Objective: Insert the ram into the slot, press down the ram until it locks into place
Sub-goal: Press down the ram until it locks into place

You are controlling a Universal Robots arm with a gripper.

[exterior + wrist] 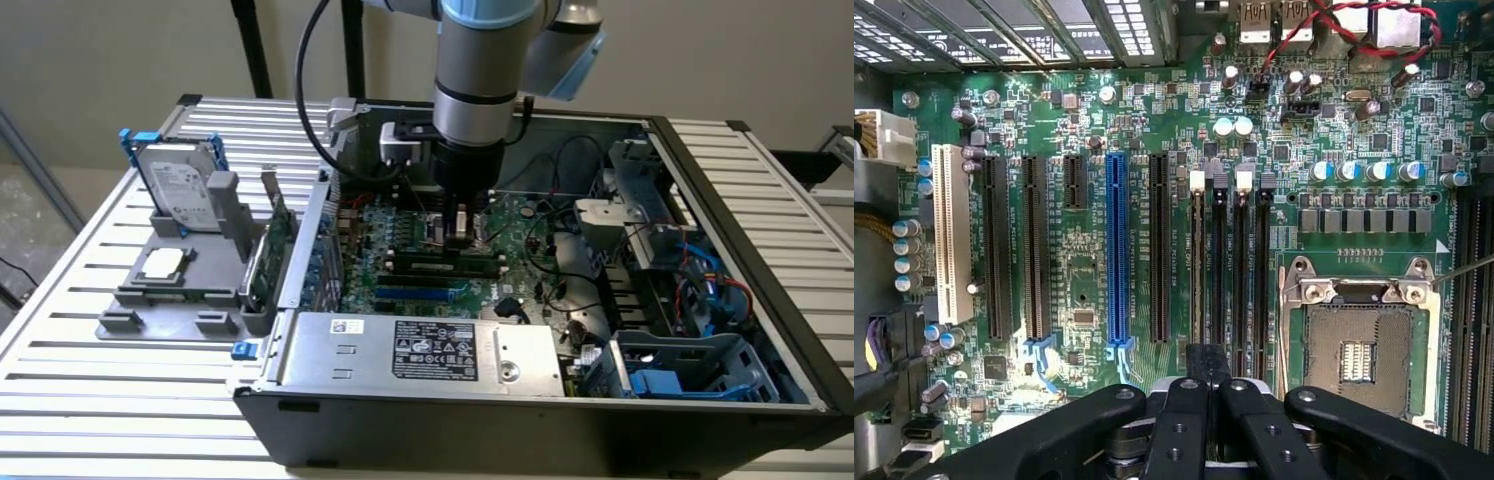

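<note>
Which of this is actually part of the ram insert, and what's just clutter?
Job: gripper over the board; ram slots; motherboard. The ram itself: in a slot just below the gripper.
Lying about: hard drive, expansion card, power supply, CPU socket, blue slot.

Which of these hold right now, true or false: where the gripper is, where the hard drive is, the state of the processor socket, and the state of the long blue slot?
1. The gripper is inside the open computer case, over the motherboard. True.
2. A hard drive stands on the grey holder outside the case, at the exterior view's left. True.
3. A cooler covers the processor socket. False: the socket is bare, with its metal frame showing.
4. A card sits in the long blue slot. False: that slot is empty.
</note>
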